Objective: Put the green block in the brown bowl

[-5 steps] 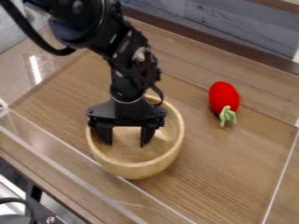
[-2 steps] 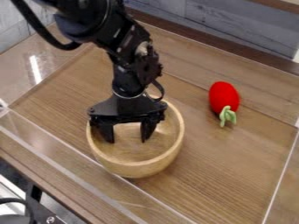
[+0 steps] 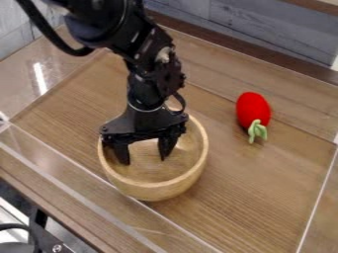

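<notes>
You see the brown bowl sitting on the wooden tabletop near the front edge, light tan with a thick rim. The black end effector hangs straight down over it, its fingers spread wide apart and dipping inside the rim, clamped on nothing you can make out. The arm and fingers cover most of the bowl's inside, so you cannot tell what lies in it; the part of the floor that shows toward the front looks bare wood. You cannot find the green block anywhere in this view: it is not on the open tabletop, and if it is in the bowl, it is hidden behind the end effector.

Off to the right, well apart from the bowl, a red strawberry-shaped toy with a green stem lies on the tabletop. A clear plastic wall runs along the front and sides of the work area. No brand, label or writing can be read on anything here.
</notes>
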`<state>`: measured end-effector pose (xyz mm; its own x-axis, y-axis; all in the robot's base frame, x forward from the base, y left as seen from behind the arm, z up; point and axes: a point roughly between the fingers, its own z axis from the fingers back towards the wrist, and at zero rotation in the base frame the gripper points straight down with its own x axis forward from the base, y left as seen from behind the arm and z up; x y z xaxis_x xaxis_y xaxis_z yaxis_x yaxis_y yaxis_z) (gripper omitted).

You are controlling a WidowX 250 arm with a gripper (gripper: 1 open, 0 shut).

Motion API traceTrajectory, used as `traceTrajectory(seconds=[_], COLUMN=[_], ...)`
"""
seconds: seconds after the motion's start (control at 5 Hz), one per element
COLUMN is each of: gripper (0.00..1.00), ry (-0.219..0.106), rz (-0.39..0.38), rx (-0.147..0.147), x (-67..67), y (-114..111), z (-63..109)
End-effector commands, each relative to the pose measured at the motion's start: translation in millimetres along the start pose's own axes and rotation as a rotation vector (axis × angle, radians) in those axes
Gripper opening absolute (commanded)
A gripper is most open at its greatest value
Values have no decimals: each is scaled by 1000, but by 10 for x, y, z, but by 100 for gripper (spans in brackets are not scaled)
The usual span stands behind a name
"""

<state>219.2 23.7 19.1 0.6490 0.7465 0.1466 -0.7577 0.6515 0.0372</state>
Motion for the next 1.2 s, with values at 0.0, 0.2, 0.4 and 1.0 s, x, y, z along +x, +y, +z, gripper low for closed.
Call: traceTrajectory(seconds=[0.0, 0.2, 0.4, 1.0], gripper=[100, 100, 100, 100], ry=[1, 2, 18, 89], rz=[-7, -9, -76, 9], rx=[2, 4, -16, -70], x=[41, 84, 136, 364], y=[12, 33, -61, -184], z=[-4, -17, 153, 696])
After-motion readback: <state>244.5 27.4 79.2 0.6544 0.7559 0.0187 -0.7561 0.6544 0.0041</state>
